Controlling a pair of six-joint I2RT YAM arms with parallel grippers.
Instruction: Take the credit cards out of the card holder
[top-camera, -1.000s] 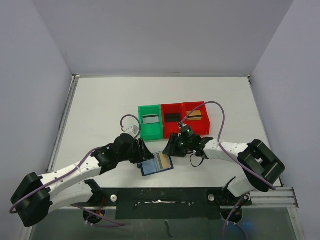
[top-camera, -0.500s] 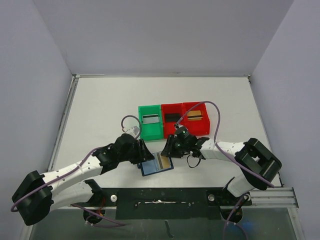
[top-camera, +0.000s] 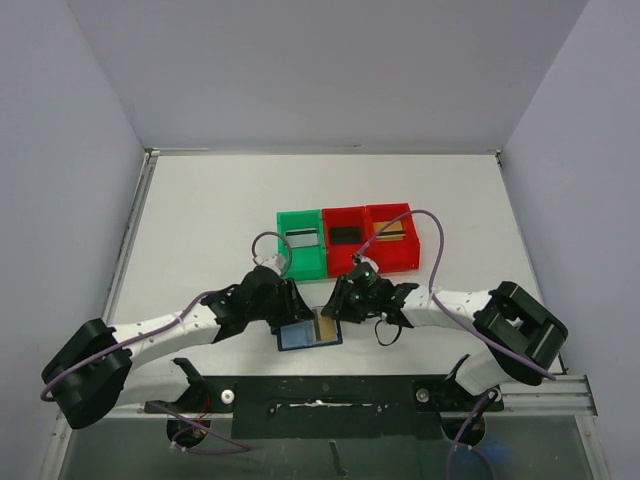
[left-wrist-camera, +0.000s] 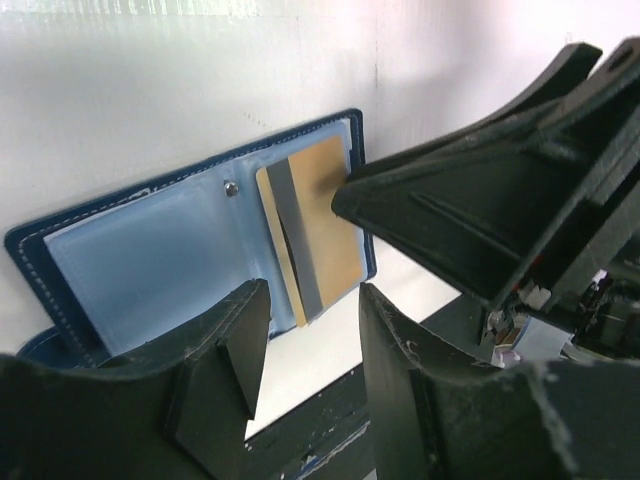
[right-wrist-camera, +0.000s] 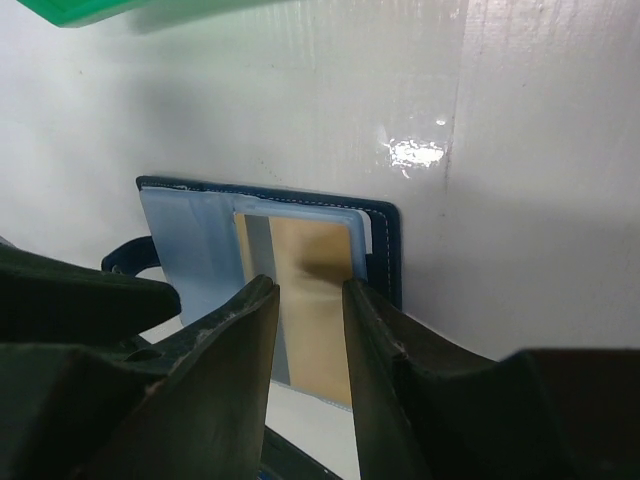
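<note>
While the card holder lies open at lower centre, the right gripper straddles its gold card, fingers apart (no grip yet); left gripper, fingers apart, alongside. Next: pinch, withdraw.

arms white | joints, left pincer, right pincer black | cables purple

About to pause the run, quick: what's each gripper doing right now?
Left gripper: open, empty, by the card holder.
Right gripper: open, tips over the tan card, no grip visible.
</note>
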